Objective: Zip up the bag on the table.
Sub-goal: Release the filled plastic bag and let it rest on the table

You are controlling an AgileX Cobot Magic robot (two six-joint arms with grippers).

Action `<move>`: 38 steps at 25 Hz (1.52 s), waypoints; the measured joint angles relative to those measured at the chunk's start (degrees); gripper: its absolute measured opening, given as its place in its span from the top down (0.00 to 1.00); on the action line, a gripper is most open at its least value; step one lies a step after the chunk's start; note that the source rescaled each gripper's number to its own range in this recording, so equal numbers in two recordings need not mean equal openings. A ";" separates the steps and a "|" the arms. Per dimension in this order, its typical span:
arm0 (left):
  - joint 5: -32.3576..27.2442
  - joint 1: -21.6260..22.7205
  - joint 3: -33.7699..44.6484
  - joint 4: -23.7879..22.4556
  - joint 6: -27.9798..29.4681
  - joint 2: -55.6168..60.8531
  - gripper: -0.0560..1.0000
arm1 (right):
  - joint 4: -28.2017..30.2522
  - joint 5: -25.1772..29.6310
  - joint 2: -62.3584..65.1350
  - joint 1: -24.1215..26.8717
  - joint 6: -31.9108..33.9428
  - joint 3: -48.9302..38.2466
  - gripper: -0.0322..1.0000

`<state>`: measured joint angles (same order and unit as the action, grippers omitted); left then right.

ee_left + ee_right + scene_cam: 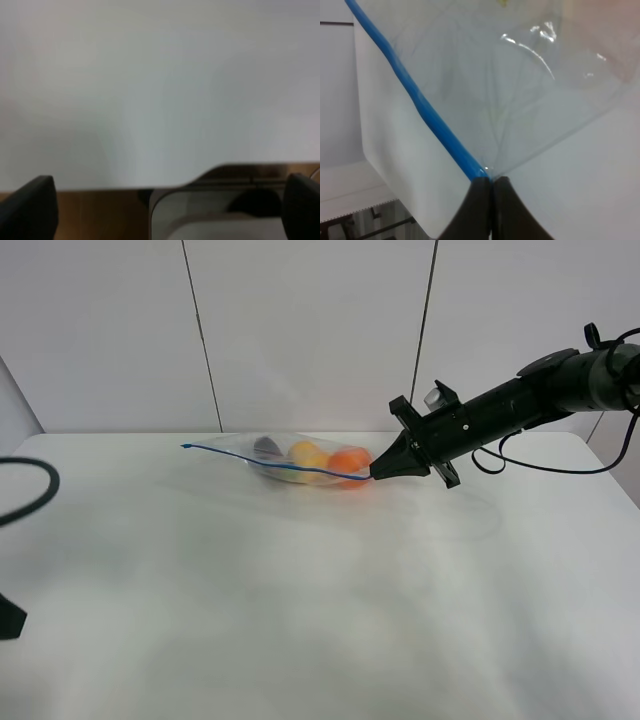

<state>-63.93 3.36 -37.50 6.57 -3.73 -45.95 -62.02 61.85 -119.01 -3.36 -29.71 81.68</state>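
The clear bag (290,462) lies at the back middle of the white table (300,600), with an eggplant (266,448), a yellow pear (307,454) and an orange (349,461) inside. Its blue zipper strip (270,463) runs along the near edge. My right gripper (377,474) is shut on the bag's right corner at the end of the strip. The right wrist view shows the closed gripper (490,187) pinching that corner where the blue strip (420,105) ends. My left gripper (166,210) is open and empty over the table's edge (100,189), far from the bag.
A black cable (40,490) and a black part of the left arm (10,620) show at the table's left edge. A grey panelled wall (300,330) stands behind the table. Beyond the table edge the left wrist view shows wooden floor (100,215).
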 joint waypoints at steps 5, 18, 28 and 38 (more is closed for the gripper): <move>1.07 0.00 8.27 -2.41 0.00 9.17 0.00 | 0.07 0.00 0.00 0.00 0.00 0.00 0.97; 2.84 0.00 9.24 -2.95 0.00 34.23 0.00 | 0.23 0.00 0.00 0.00 0.00 0.00 0.97; 2.79 -1.38 9.30 -2.98 -0.05 46.08 0.00 | 0.58 0.00 0.00 0.00 0.12 0.00 0.96; 2.79 -1.38 9.30 -2.85 -0.05 46.08 0.00 | 7.60 1.88 0.00 0.00 2.91 0.55 0.09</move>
<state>-61.14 1.98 -28.20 3.72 -3.78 0.13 -54.42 63.73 -119.01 -3.36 -26.80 82.23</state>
